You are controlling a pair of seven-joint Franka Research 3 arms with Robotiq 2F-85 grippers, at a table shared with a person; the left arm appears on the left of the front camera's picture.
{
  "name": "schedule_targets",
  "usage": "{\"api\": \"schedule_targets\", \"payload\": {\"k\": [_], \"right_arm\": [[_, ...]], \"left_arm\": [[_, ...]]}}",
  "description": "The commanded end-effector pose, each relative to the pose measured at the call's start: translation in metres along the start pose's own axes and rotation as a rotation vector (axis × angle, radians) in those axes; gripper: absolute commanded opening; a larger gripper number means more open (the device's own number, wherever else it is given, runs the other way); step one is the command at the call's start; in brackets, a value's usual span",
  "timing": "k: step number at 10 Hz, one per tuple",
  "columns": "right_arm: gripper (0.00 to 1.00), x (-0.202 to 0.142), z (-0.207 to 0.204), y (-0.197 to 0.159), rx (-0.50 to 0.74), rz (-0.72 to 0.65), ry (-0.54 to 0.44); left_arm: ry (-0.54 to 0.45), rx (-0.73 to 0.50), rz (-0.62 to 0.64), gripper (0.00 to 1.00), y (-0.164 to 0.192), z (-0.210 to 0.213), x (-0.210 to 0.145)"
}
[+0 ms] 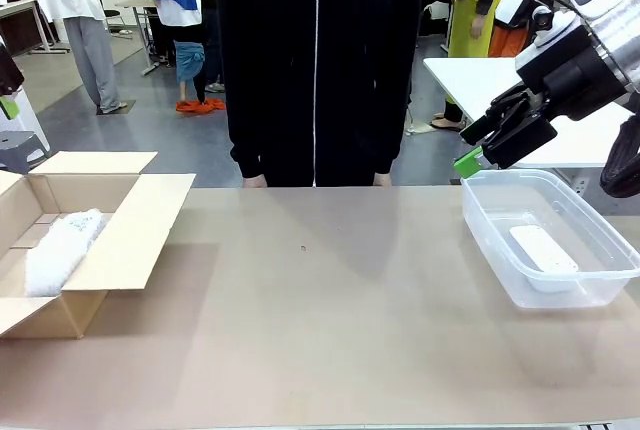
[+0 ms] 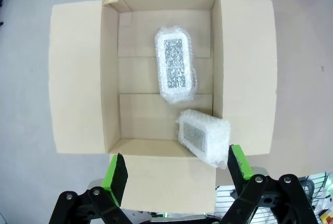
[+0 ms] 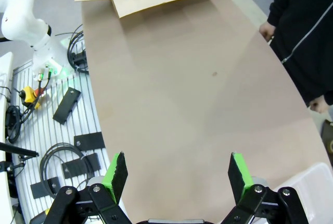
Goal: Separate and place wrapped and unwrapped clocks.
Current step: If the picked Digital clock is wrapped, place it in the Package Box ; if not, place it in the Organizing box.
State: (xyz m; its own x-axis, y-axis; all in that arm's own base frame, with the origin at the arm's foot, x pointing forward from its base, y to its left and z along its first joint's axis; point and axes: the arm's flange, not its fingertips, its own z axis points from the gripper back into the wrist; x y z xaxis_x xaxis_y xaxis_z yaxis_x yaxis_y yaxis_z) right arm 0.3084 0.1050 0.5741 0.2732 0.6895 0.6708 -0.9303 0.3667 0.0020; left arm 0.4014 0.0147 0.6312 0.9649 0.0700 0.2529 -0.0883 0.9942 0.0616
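Two bubble-wrapped clocks [image 2: 175, 65] [image 2: 204, 136]; one unwrapped white clock [image 1: 543, 248]; one cardboard box [image 2: 78, 78]; one clear tub [image 1: 490, 240].

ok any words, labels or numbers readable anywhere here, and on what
None can be read.
cardboard box: plain flaps, no print.
two bubble-wrapped clocks: wrap hides their faces.
white clock in the clear tub: no legible marking.

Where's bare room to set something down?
The table between the cardboard box and the clear tub is bare. The box holds two wrapped clocks, with floor free along its other wall. The tub holds the unwrapped clock.
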Motion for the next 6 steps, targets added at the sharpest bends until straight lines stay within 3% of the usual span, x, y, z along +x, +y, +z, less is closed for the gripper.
{"api": "schedule_targets", "payload": {"k": [1,6], "right_arm": [[1.00,0.0003,-0.0016,-0.0010,0.026,0.006,-0.022],[1.00,0.0003,-0.0016,-0.0010,0.026,0.006,-0.022]], "left_arm": [[-0.004,0.002,-0.001,1.00,0.0000,0.0021,-0.0009],[-0.004,0.002,-0.001,1.00,0.0000,0.0021,-0.0009]]}}
